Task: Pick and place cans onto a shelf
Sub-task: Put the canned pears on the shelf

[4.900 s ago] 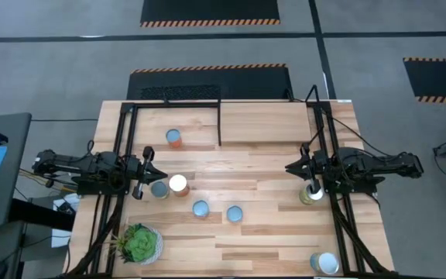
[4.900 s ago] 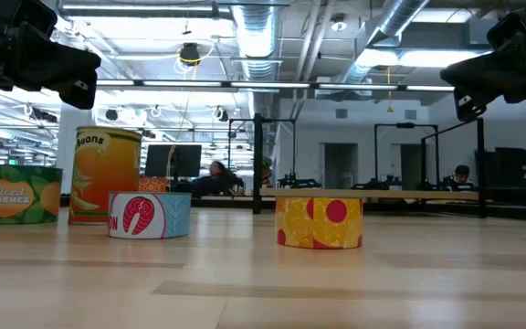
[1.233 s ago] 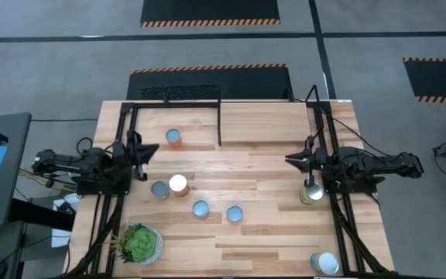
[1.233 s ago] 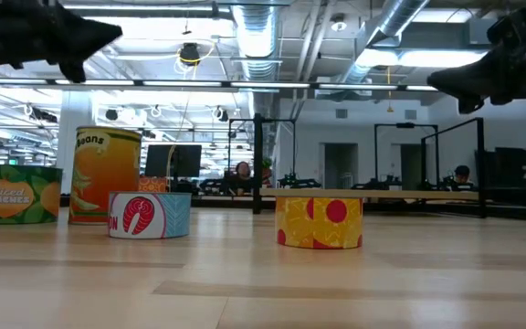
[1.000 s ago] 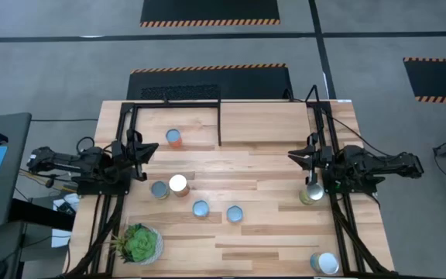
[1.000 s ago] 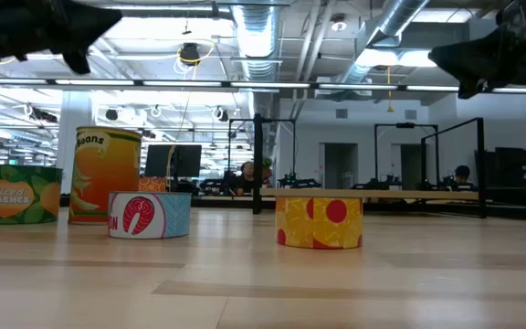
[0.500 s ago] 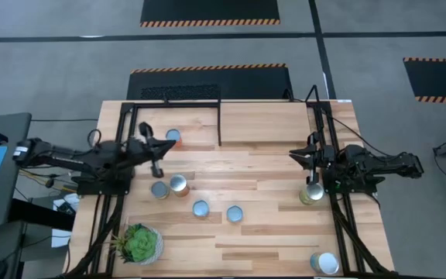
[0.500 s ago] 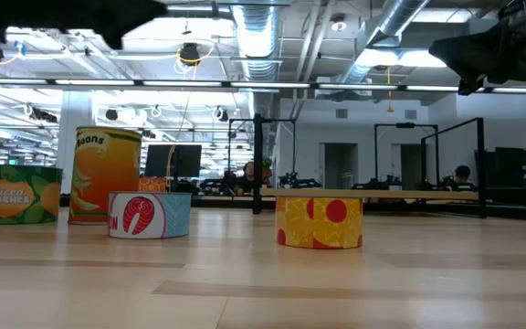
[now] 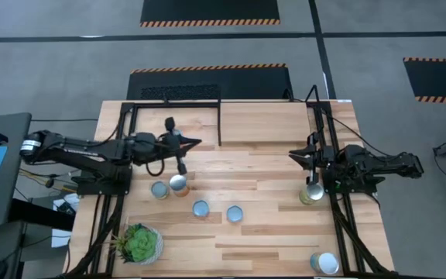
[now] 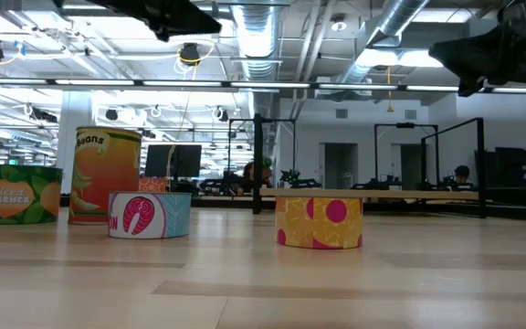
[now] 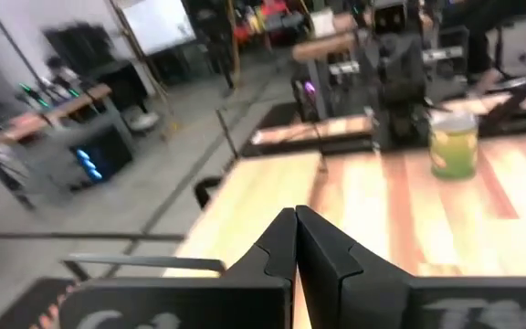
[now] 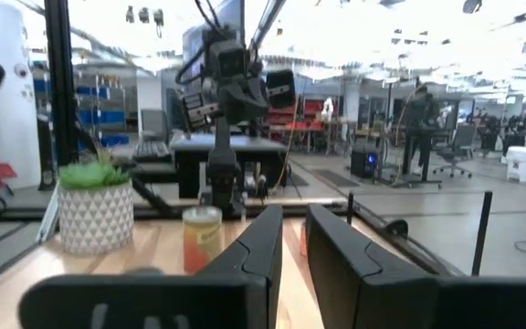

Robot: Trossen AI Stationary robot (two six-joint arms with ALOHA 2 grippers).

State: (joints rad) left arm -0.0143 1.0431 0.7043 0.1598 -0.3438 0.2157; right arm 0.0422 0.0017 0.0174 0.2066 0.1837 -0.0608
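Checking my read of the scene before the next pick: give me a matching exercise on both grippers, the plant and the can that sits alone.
1. left gripper
2. right gripper
3. potted plant
4. lone can

A. corner of the table, right arm's side
B. jaws shut
C. jaws apart, empty
D. table corner, left arm's side

Pairs: 1-B, 2-C, 3-D, 4-A

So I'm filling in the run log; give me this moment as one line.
left gripper: shut, empty, left of shelf | right gripper: slightly open, empty, waiting at right | cans: on table
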